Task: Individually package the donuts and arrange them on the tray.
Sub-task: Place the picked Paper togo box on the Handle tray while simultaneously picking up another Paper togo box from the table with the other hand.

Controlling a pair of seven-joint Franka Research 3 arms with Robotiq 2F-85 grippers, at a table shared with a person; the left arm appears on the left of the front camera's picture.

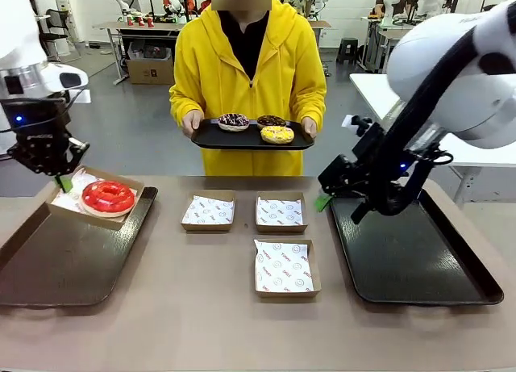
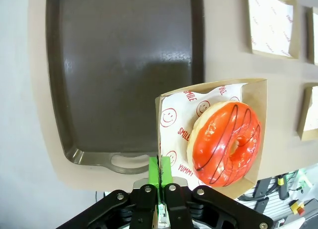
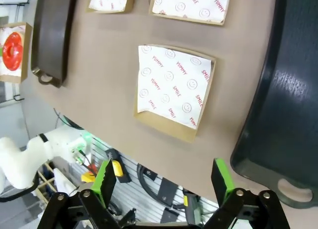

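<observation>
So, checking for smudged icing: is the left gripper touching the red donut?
Apart. The left wrist view shows the left gripper with jaws shut on the box rim; printed lining paper shows between it and the red donut.

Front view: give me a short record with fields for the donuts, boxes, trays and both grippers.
red donut: in a paper-lined box, at the far edge of the left tray
left gripper: shut on that box's rim
right gripper: open, holding nothing, by the right tray
person's tray: held in both hands, carrying the dark sprinkled donut, brown donut and yellow donut
empty boxes: three, on the table between the trays
</observation>
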